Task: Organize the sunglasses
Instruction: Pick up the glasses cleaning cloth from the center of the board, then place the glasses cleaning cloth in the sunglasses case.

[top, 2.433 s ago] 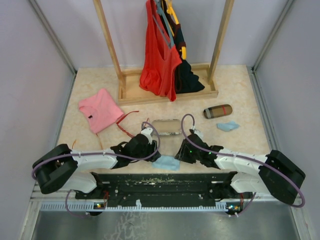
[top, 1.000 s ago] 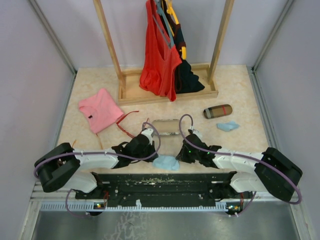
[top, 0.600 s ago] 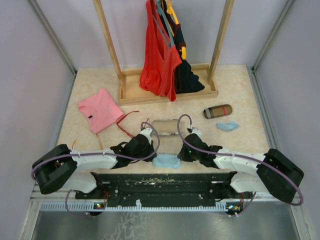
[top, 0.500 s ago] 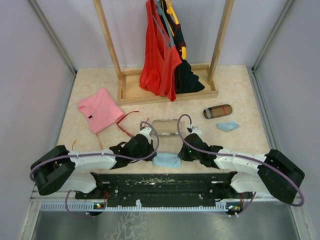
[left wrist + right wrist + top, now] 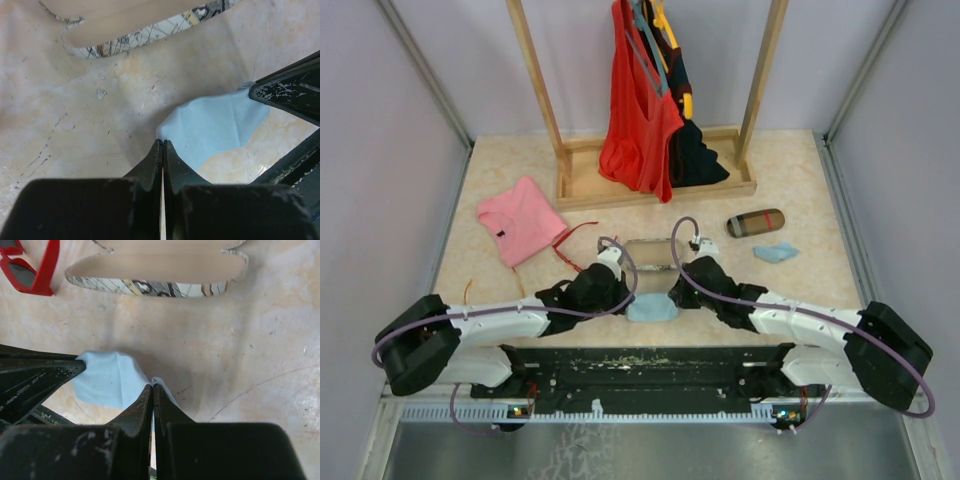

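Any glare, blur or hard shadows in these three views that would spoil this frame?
Top external: evenly lit and sharp, no glare on the table. Left wrist: light blue cloth crisp, left gripper dark and nearly featureless. Right wrist: sharp, but the sunglasses are cropped by the top-left corner.

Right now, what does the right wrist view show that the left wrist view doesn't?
Only right wrist: the thin red-framed sunglasses, at top left beside the open tan-lined glasses case with printed rim.
Only left wrist: no extra object, just the left hand seen from behind, shut on the small light blue cloth.
Both: that cloth, with the right hand shut on its opposite side; the case's near rim; the beige marbled table; each view catches the other hand at its edge.
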`<action>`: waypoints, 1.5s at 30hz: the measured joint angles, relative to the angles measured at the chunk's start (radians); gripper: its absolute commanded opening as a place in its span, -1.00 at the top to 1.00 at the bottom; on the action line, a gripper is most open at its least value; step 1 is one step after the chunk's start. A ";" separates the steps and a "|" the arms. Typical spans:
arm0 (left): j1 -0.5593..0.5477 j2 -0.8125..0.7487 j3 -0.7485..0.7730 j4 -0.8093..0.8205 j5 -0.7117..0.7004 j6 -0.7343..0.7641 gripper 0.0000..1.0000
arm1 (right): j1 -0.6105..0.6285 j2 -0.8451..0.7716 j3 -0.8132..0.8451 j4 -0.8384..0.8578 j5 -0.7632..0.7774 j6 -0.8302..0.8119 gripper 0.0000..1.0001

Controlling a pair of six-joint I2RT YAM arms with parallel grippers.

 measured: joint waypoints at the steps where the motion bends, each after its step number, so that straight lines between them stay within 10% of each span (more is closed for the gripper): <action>1: 0.000 -0.004 0.006 -0.001 -0.004 0.004 0.99 | 0.000 -0.002 0.008 0.000 0.004 -0.005 1.00; 45: 0.234 0.238 0.263 0.115 -0.001 0.196 0.99 | -0.270 0.323 0.311 0.111 -0.071 -0.201 1.00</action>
